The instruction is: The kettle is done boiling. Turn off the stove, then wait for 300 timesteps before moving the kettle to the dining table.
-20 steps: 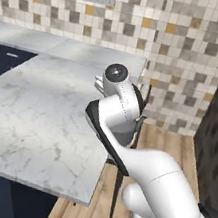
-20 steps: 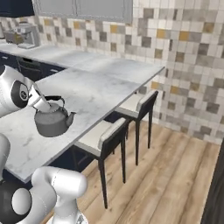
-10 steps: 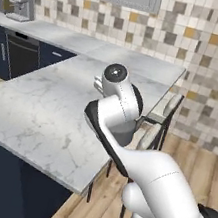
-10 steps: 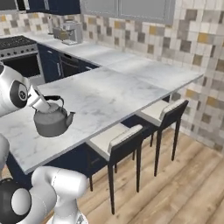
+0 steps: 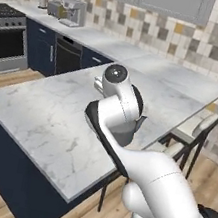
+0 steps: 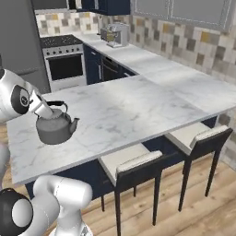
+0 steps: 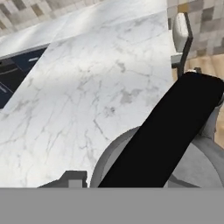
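Observation:
The grey kettle hangs by its black arched handle from my gripper, which is shut on that handle. It is held over the near left part of the dining table, a big white-grey marble slab on a navy base. From the left side the arm hides most of the kettle; its spout pokes out to the right. In the hand view the black handle runs diagonally over the kettle's grey lid, with the dining table beneath. The stove stands at the far left.
Two dark stools with pale seats stand along the table's near right side. A silver coffee machine sits on the back counter. The stove and navy cabinets lie beyond the table's left end. The floor is wood.
The whole picture has shifted, so the base has moved: the stove and coffee machine have come further into view. The kettle stays in my shut gripper in the same pose.

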